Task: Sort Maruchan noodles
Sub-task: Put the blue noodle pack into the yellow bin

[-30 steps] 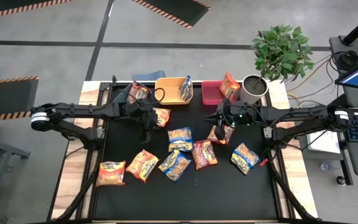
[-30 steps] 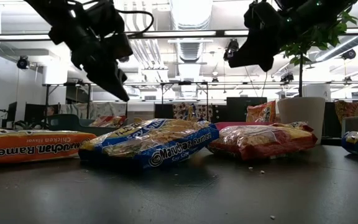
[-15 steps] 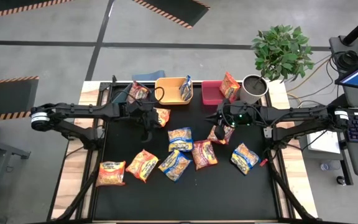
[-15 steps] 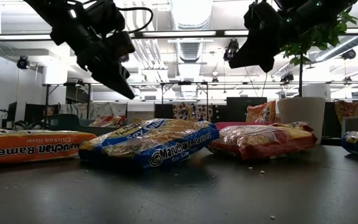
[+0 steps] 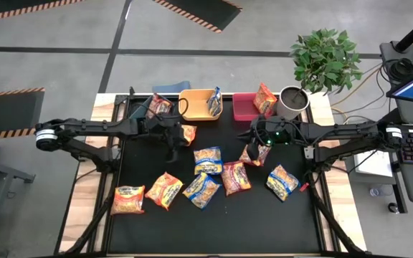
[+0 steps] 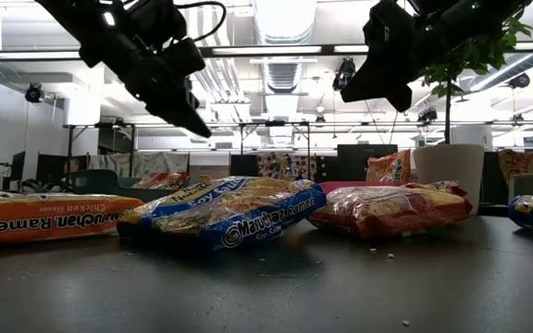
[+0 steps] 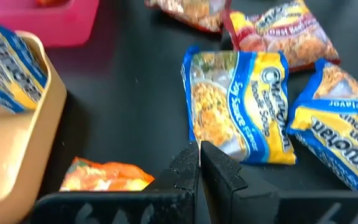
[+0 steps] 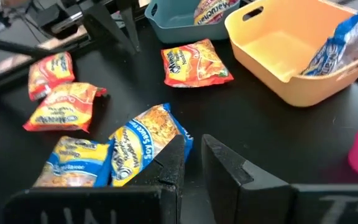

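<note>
Left gripper hangs above the black table with its two dark fingers pressed together and nothing between them, near an orange packet that lies flat just in front of the yellow bin. Right gripper hovers over the table's right half with only a narrow gap between its fingers; it does not grip the reddish packet under it. Crinkly, flat, rectangular noodle packets lie scattered across the mat: a blue-trimmed one at the middle with its long axis running front to back, a second blue one tilted diagonally, and an orange one at the front left lying crosswise. One blue packet stands on edge in the smooth yellow bin, and an orange one leans in the red bin.
</note>
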Robot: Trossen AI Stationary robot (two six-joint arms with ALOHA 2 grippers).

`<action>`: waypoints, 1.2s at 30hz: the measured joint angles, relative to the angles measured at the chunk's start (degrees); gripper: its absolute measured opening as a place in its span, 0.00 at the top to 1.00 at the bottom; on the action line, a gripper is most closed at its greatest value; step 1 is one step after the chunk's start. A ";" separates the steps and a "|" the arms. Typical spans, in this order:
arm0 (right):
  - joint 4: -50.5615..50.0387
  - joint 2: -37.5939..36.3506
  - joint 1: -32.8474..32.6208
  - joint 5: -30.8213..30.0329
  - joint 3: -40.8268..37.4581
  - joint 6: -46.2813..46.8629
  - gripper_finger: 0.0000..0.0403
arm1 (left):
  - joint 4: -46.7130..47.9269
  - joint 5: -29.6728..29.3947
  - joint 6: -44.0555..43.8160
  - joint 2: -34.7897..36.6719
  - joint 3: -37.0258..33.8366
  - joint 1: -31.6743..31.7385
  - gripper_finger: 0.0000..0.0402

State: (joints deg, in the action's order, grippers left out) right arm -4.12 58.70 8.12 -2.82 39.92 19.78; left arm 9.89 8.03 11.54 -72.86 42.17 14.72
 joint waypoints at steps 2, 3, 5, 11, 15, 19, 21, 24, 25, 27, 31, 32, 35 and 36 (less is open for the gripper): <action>0.00 0.00 0.00 0.75 0.00 1.29 0.89 | -1.40 0.00 0.95 0.00 0.00 0.00 1.00; 0.00 0.00 0.00 1.49 0.00 1.81 0.89 | -1.93 0.00 1.54 0.00 0.00 0.00 1.00; 0.01 0.00 -0.02 1.84 0.00 3.25 0.89 | -3.16 -0.02 2.96 0.00 0.00 0.00 1.00; 0.04 0.00 -0.54 5.18 0.00 9.13 0.89 | -4.53 -0.08 9.06 -0.02 0.11 0.00 1.00; 0.07 0.00 -2.52 6.24 0.00 12.85 0.89 | -4.59 -0.32 13.58 -0.02 0.78 0.05 1.00; -0.04 0.02 -3.90 6.29 0.10 15.25 0.89 | -4.85 -3.90 16.54 -0.02 2.07 0.11 1.00; -0.63 0.02 -4.09 6.32 0.78 15.67 0.89 | -4.85 -6.25 17.64 -0.02 2.92 0.11 1.00; -1.80 0.02 -4.07 6.29 2.81 15.76 0.89 | -4.93 -8.65 18.48 -0.02 4.35 0.16 1.00; -2.02 0.02 -4.02 6.26 3.49 15.88 0.89 | -4.88 -8.87 18.58 -0.02 4.80 0.17 1.00; -2.10 0.02 -4.02 6.29 5.04 16.40 0.89 | -4.94 -8.96 19.11 -0.02 5.44 0.17 1.00; -2.03 0.02 -4.13 6.26 7.39 16.88 0.89 | -4.86 -8.99 19.49 -0.02 5.68 0.21 1.00; -2.28 0.02 -4.13 6.19 7.72 17.72 0.89 | -4.83 -8.98 19.50 -0.02 5.68 0.27 1.00; -3.08 0.63 -4.13 5.89 8.27 21.64 0.89 | -4.78 -8.98 19.51 -0.02 5.66 0.28 1.00; -3.12 1.08 -4.13 5.88 8.37 22.81 0.89 | -4.79 -8.98 19.51 -0.02 5.62 0.28 1.00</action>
State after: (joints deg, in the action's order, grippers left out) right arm -7.24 59.77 3.99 3.06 48.29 42.60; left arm 5.10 -0.95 31.05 -72.88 47.79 15.00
